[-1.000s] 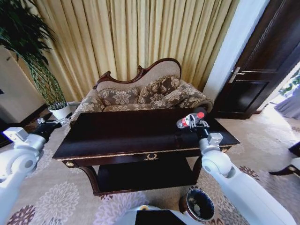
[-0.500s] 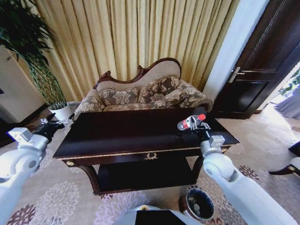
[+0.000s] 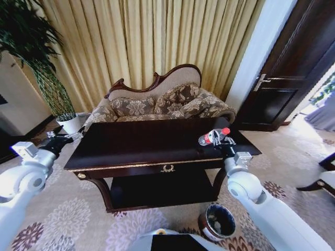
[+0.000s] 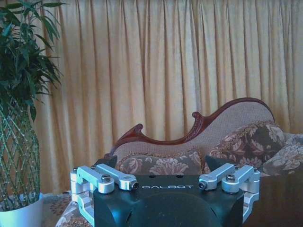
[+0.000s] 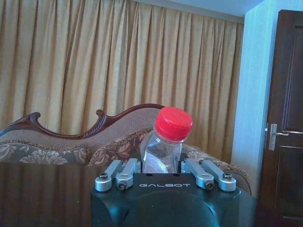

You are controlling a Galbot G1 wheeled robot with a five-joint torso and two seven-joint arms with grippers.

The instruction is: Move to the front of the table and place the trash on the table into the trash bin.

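Bottle [image 3: 214, 137] with red cap gripped in our right gripper [image 3: 222, 141] above the table [image 3: 141, 144], our left gripper [image 3: 58, 140] open beside it, bin [image 3: 220, 225] below

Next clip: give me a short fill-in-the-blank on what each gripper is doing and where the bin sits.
1. The right gripper is shut on a clear bottle with a ____ cap.
2. The trash bin stands on the carpet near the table's front ____ corner, on the robot's side.
3. The left gripper, beyond the table's left end, holds ____.

Missing words: red; right; nothing
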